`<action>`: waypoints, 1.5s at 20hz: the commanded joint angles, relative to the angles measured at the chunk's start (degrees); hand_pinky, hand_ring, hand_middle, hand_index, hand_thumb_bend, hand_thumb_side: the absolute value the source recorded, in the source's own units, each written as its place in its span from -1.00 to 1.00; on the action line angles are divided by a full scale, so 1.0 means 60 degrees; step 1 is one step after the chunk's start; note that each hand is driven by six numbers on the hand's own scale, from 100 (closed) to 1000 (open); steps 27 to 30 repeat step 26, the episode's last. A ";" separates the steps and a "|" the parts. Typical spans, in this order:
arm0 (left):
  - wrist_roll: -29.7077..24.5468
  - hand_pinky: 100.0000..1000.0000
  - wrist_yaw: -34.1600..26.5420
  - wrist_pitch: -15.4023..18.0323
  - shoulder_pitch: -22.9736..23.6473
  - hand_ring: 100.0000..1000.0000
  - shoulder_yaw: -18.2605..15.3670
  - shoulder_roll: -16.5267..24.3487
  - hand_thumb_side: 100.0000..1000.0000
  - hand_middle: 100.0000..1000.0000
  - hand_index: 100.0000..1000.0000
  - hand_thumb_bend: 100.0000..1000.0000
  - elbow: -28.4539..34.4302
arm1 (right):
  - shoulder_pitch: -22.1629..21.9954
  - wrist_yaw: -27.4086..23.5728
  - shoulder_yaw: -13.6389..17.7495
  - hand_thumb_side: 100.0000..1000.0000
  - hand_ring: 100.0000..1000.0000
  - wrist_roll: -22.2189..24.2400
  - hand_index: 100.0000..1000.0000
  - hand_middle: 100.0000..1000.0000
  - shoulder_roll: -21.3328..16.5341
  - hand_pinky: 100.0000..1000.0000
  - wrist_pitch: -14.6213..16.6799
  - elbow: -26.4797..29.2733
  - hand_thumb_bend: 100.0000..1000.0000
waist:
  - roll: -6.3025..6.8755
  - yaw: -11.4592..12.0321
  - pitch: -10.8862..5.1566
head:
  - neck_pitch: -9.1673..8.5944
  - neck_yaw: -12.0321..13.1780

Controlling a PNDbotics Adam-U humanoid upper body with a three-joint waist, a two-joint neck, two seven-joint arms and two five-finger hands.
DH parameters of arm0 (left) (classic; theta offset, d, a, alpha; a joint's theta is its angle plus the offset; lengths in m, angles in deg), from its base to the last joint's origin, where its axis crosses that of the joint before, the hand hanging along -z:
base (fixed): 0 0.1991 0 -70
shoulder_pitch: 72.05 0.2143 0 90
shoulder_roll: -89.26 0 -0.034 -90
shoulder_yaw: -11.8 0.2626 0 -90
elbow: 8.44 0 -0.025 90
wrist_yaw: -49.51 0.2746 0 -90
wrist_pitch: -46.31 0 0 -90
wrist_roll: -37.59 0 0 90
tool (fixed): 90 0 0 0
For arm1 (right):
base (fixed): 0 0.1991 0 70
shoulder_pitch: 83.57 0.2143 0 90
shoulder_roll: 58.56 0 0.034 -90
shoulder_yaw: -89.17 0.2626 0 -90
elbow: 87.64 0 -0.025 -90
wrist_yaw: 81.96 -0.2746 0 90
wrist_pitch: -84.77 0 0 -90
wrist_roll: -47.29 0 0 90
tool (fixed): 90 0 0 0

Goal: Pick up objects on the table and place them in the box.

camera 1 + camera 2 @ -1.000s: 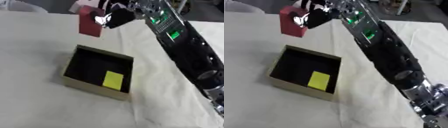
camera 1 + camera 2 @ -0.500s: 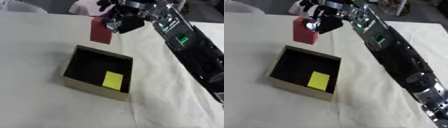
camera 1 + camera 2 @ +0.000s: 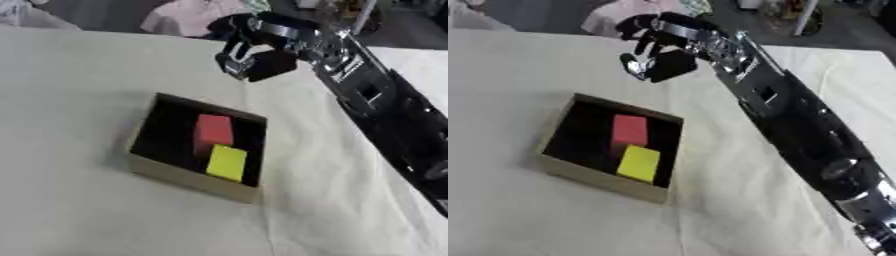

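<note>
Sitting nearest on the cream tablecloth [image 3: 79, 210] is the shallow box [image 3: 179, 175], tan walls outside and black inside, turned a little askew to the table edge. Down in its near right corner lies a yellow block [image 3: 227, 162], cube-shaped. Just behind it, touching or nearly so, sits a red block [image 3: 213, 130], also lying on the box floor; the two make a short line down the right half of the box. Left of them the black floor shows bare. Beyond the far right corner of the box, above the cloth, hangs the right hand [image 3: 658, 62], black with silver links, its fingers hanging down and slack with nothing between them. Its arm [image 3: 798, 125] stretches back along the right side toward the lower right corner.
</note>
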 commanded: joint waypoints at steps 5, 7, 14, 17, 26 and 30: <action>-0.0043 0.26 0.0021 -0.0034 -0.0062 0.47 -0.0050 0.0281 0.05 0.33 0.48 -0.57 0.0191 | 0.0073 -0.0236 0.0024 -0.23 0.58 -0.0055 0.88 0.72 -0.0102 0.53 0.0199 0.0035 -1.00 | -0.0043 0.0046 -0.0197 | 0.0052 -0.0100; -0.0046 0.26 0.0021 -0.0038 -0.0051 0.47 -0.0055 0.0272 0.05 0.33 0.48 -0.56 0.0191 | 0.0001 -0.0255 0.0049 -0.23 0.58 -0.0095 0.88 0.72 -0.0096 0.53 0.0230 0.0068 -1.00 | -0.0069 0.0061 -0.0209 | 0.0052 -0.0104; -0.0020 0.26 0.0019 -0.0021 -0.0081 0.47 -0.0080 0.0232 0.05 0.33 0.48 -0.55 0.0191 | -0.0055 -0.0211 0.0106 -0.25 0.56 -0.0090 0.89 0.72 -0.0107 0.51 0.0286 0.0108 -1.00 | -0.0114 0.0082 -0.0200 | 0.0052 -0.0139; 0.0001 0.26 0.0027 -0.0010 -0.0088 0.47 -0.0098 0.0218 0.04 0.33 0.48 -0.55 0.0191 | -0.0107 -0.0093 0.0182 -0.28 0.57 -0.0178 0.90 0.74 -0.0132 0.51 0.0267 0.0137 -1.00 | -0.0101 0.0062 -0.0199 | 0.0052 -0.0118; 0.0148 0.26 0.0088 0.0014 -0.0044 0.47 -0.0196 0.0136 0.08 0.33 0.49 -0.50 0.0191 | -0.0586 0.4183 0.1806 -0.24 0.75 -0.2359 0.85 0.74 -0.0072 0.67 0.0356 0.0745 -1.00 | -0.0005 -0.0069 -0.0147 | 0.0052 -0.0276; 0.0148 0.26 0.0088 0.0014 -0.0044 0.47 -0.0196 0.0136 0.08 0.33 0.49 -0.50 0.0191 | -0.0586 0.4183 0.1806 -0.24 0.75 -0.2359 0.85 0.74 -0.0072 0.67 0.0356 0.0745 -1.00 | -0.0005 -0.0069 -0.0147 | 0.0052 -0.0276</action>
